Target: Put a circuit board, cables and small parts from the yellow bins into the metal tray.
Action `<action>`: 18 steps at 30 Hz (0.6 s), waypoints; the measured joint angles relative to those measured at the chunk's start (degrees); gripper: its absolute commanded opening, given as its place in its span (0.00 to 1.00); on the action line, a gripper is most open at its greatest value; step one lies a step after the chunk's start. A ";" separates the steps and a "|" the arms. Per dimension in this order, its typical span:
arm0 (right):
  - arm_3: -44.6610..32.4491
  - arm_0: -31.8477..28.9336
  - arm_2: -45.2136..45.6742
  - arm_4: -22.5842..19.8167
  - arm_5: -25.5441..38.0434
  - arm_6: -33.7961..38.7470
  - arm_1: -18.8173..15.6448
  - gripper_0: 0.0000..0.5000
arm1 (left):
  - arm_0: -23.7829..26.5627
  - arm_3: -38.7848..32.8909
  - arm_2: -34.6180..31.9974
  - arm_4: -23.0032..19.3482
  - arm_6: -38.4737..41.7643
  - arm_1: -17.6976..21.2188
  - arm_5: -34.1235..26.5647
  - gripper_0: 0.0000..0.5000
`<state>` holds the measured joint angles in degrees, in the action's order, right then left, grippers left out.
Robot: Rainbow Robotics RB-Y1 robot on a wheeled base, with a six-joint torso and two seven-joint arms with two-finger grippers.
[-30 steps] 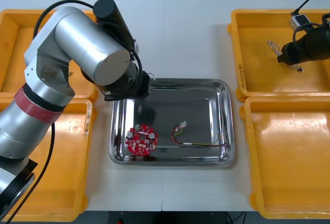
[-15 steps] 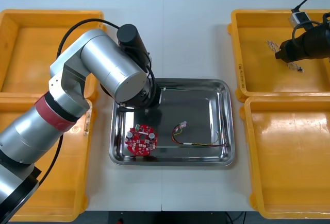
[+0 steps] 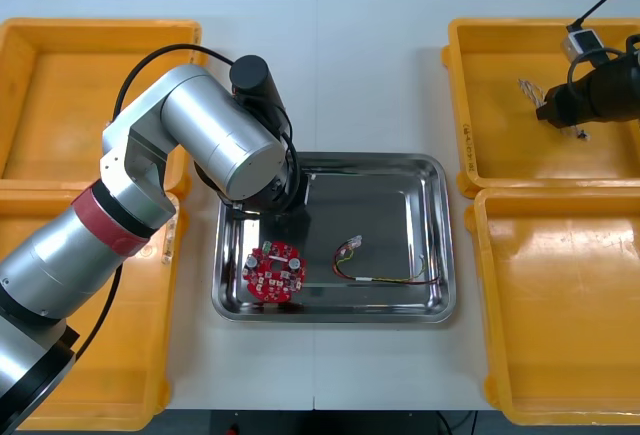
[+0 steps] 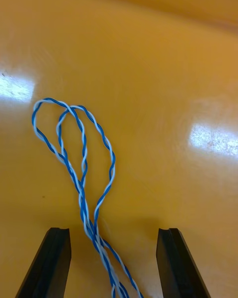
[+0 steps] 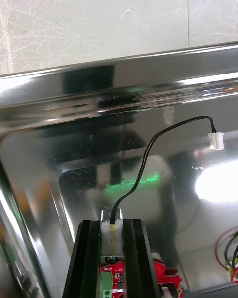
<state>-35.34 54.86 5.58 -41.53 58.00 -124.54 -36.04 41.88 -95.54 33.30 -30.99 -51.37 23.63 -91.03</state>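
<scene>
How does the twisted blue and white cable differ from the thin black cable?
The twisted blue and white cable is a two-colour pair; the thin black cable is two black wires side by side, ending in a white plug. The twisted one lies looped on the floor of the yellow bin, loose inside the open right gripper; the black one arches over the metal tray, one end clamped in the left gripper. Both are thin and flexible.

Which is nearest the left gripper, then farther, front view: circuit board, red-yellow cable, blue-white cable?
From the left gripper:
1. Round red circuit board, metal tray, left.
2. Red and yellow cable, tray, right.
3. Twisted blue and white cable, far right bin.
</scene>
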 measured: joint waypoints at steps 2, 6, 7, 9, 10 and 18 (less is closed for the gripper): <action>0.00 -0.51 0.00 -0.26 -0.71 0.00 0.00 1.00 | 0.00 0.08 0.00 0.05 0.00 0.00 0.00 0.00; -0.02 -1.18 0.00 -1.08 -1.44 -0.05 0.00 1.00 | 0.00 0.12 0.00 0.12 0.00 0.00 0.00 0.00; -0.02 -1.20 0.00 -1.10 -1.47 -0.07 0.00 1.00 | 0.00 0.12 0.00 0.12 0.00 0.00 0.00 0.01; -0.02 -1.21 0.00 -1.14 -1.48 -0.29 0.00 1.00 | 0.00 0.13 0.00 0.12 0.00 0.00 0.00 0.04; -0.02 -1.21 0.00 -1.18 -1.48 -0.64 0.00 1.00 | 0.00 0.14 0.00 0.12 0.00 0.00 0.00 0.11; -0.02 -1.24 0.00 -1.72 -1.48 -1.74 0.00 0.21 | 0.00 0.40 0.00 0.12 0.00 0.00 0.07 0.63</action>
<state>-35.37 53.62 5.58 -43.25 56.51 -126.27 -36.04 41.88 -95.14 33.30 -30.86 -51.37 23.63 -90.96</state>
